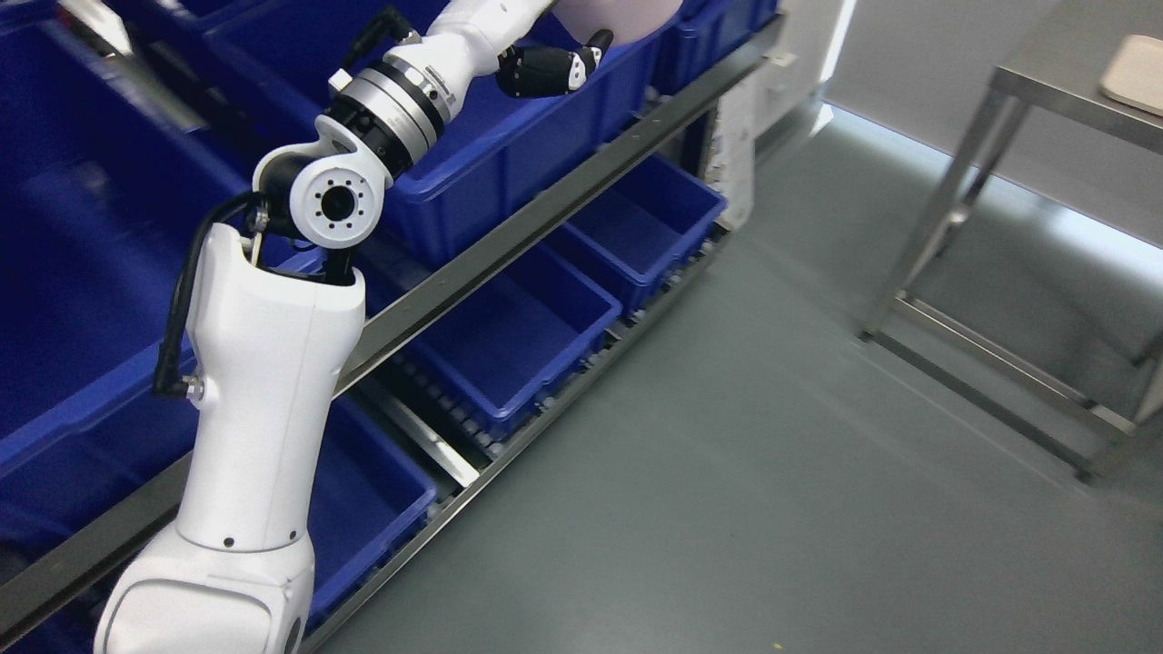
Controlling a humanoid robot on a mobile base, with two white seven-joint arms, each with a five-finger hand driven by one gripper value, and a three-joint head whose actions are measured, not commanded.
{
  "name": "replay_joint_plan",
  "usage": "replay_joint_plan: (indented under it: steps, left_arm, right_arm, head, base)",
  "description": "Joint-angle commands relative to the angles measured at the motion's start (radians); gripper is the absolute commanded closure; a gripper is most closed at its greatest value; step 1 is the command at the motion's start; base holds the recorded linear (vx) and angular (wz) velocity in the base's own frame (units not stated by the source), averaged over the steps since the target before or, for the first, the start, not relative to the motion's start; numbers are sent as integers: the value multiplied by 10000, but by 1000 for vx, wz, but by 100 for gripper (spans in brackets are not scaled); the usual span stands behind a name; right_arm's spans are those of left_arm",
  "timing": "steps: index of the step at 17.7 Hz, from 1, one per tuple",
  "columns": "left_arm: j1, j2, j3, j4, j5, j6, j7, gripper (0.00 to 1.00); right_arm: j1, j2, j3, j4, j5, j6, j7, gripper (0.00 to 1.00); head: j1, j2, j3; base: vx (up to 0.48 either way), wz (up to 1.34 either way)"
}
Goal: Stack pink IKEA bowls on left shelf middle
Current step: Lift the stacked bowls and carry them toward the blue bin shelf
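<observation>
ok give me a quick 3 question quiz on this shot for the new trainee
1. True or false: the left hand is up at the blue bin on the upper shelf level, under a pale pink bowl.
2. Multiple choice: what lies on the steel table at the right? A) a blue bin B) a pale flat tray C) a pink bowl
3. Fill in: the lowest shelf level holds open ____ bins in a row.

Key:
1. True; the bowl is cut off by the top edge, so whether the fingers grip it cannot be told.
2. B
3. blue
</observation>
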State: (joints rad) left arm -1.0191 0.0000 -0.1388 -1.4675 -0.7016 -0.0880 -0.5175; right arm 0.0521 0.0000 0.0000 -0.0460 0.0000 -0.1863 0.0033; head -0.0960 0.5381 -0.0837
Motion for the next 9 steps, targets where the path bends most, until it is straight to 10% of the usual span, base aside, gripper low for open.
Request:
replay_joint_plan:
  steps: [1, 9]
  left_arm:
    - [-440, 175, 728, 10, 21, 82, -25, 97]
    - [-501, 175, 682, 256, -10, 113, 21, 97]
  right_arm:
    - [1, -175, -92, 0, 77, 7, -2, 0]
    - [1, -175, -92, 0, 77, 7, -2, 0]
  head:
    - [0, 0, 0]
    - [0, 0, 0]
  base:
    - [-119, 949]
    - [-67, 819]
